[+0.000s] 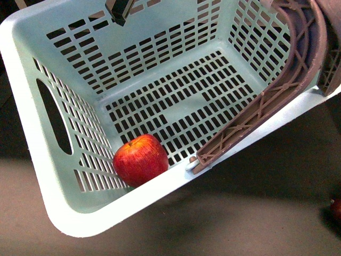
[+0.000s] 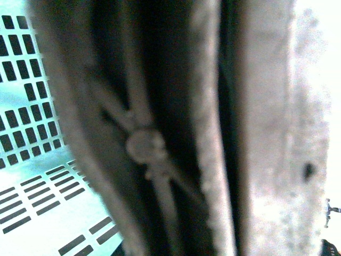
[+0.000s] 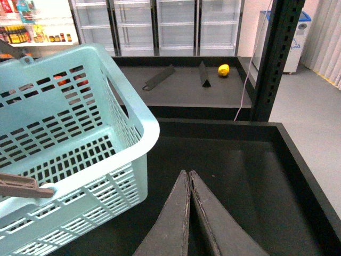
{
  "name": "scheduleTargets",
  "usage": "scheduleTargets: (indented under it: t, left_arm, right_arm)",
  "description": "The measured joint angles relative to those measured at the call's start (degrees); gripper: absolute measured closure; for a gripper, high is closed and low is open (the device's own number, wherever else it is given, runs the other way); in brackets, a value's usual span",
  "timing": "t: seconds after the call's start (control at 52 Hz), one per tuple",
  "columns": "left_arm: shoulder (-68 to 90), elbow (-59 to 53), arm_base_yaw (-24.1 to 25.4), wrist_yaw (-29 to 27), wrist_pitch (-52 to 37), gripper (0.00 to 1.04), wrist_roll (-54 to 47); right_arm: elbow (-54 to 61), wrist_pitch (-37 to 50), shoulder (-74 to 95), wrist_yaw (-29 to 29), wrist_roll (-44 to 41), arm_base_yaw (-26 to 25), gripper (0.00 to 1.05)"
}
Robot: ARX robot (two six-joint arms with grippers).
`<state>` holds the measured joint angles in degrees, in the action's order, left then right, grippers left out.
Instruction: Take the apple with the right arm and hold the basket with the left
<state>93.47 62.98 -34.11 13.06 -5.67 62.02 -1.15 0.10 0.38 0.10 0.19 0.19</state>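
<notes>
Mint basket (image 1: 21,80) cropped at top; rim hides apple (image 1: 140,159) base.

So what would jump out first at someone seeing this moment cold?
The bright red apple catches the eye first. It lies in the near left corner of the pale green basket, which fills most of the front view. The brownish-mauve handle lies along the basket's right rim. In the right wrist view, the right gripper is shut and empty, outside the basket and above a black tray.

Right pincer (image 3: 188,176) closed and empty, fingertips together.
</notes>
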Motion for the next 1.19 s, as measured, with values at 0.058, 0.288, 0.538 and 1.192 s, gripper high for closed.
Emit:
scheduleTargets:
  t: [0.058, 0.288, 0.538, 1.192]
  left_arm:
    - [0.0, 0.0, 0.0, 0.0, 0.0, 0.91, 0.0]
    - [0.0, 0.0, 0.0, 0.0, 0.0, 0.91, 0.0]
    - [0.0, 0.0, 0.0, 0.0, 0.0, 0.91, -0.1]
    - [0.0, 2.2, 2.8, -32.7, 5.2, 0.91, 11.6]
  right_arm:
    - [0.0, 0.0, 0.0, 0.0, 0.0, 0.0, 1.03]
    - [0.0, 0.0, 0.0, 0.0, 0.0, 0.0, 0.72]
    - [0.0, 0.0, 0.0, 0.0, 0.0, 0.0, 0.26]
    - [0.0, 0.0, -0.1, 0.0, 0.0, 0.0, 0.09]
